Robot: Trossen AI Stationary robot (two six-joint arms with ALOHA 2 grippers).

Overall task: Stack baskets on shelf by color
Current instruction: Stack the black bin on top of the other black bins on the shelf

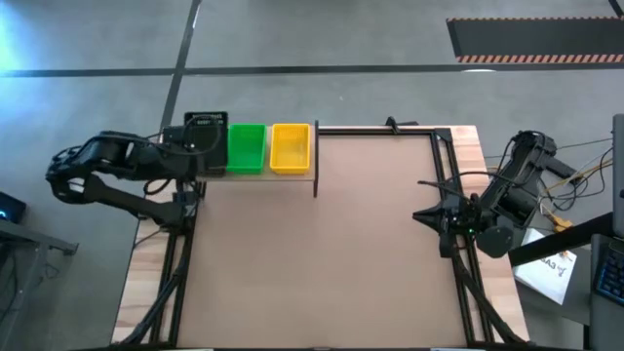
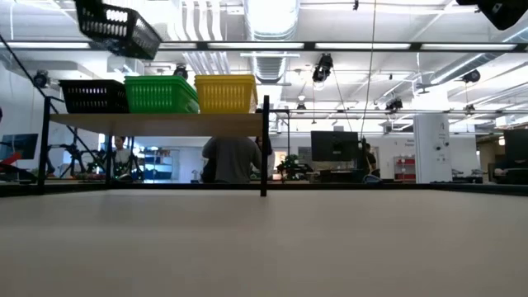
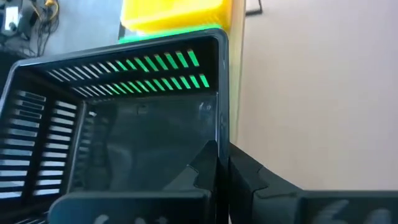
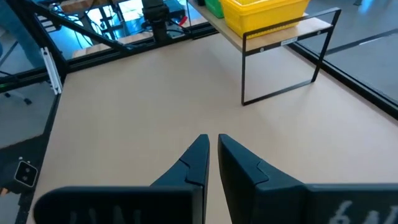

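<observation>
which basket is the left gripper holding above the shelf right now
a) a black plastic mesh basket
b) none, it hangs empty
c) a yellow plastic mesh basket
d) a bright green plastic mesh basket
a: the left gripper is shut on the wall of a black plastic mesh basket, which hangs in the air above the black stack on the pale wood shelf in the low view.

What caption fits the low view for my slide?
Left gripper holds a black basket above black, green and yellow stacks on the shelf.
</observation>
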